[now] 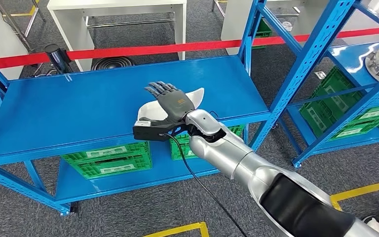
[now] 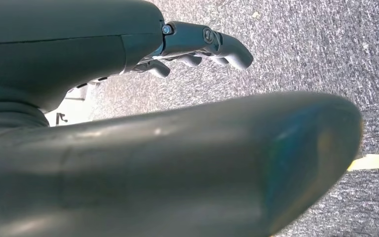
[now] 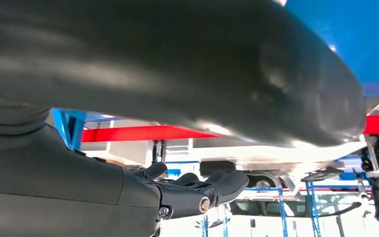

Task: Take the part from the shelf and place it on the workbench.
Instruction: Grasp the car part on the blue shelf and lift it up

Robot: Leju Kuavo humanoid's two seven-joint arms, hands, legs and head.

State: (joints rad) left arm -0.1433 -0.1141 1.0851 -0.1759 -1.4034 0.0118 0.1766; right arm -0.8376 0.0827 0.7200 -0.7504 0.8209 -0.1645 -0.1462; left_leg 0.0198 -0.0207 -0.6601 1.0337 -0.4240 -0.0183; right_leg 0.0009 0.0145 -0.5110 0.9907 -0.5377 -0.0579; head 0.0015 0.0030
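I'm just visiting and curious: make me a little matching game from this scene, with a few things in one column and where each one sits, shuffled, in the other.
Things:
1. white part
2. green crates
3. red tape
4. right hand

Places:
A. on the lower level of the blue shelf
B. stretched behind the shelf, above the grey floor
C. over the white part at the shelf's front edge
D. lying on the shelf's top surface, under the hand

Pairs: 1-D, 2-A, 3-B, 4-C
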